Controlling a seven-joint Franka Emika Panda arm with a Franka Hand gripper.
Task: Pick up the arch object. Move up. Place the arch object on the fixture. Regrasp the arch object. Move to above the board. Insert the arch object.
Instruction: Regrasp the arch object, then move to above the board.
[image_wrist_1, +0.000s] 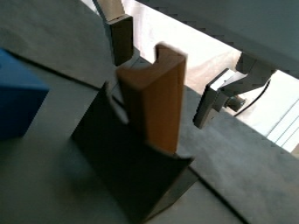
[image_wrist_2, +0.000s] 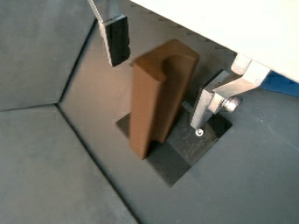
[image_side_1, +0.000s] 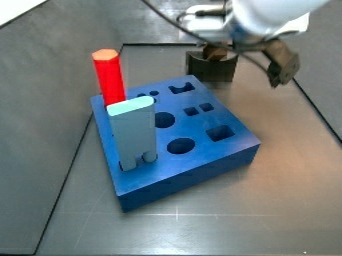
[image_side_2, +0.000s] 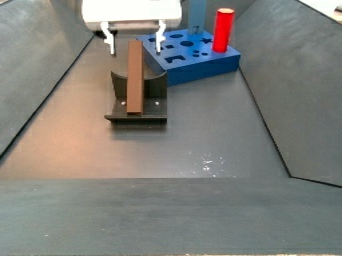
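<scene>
- Wrist views: end effector (image_wrist_2: 158, 77) fingers apart, straddling the slender brown wooden arch bar (image_wrist_2: 156, 96), not touching it. Bar stands tilted on the small dark fixture block (image_wrist_1: 128, 166).
- Side view: uneven closing could tip the bar.
- Side view: blue slab board (image_side_1: 201, 135) nearby; red cylinder (image_side_1: 107, 75) and pale blue block (image_side_1: 134, 130) could obstruct insertion.

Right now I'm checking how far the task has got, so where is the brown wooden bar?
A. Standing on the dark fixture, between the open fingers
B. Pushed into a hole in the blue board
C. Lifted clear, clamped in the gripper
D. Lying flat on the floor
A: the brown bar stands tilted on the fixture, and the gripper straddles it with both fingers apart from its sides.
</scene>
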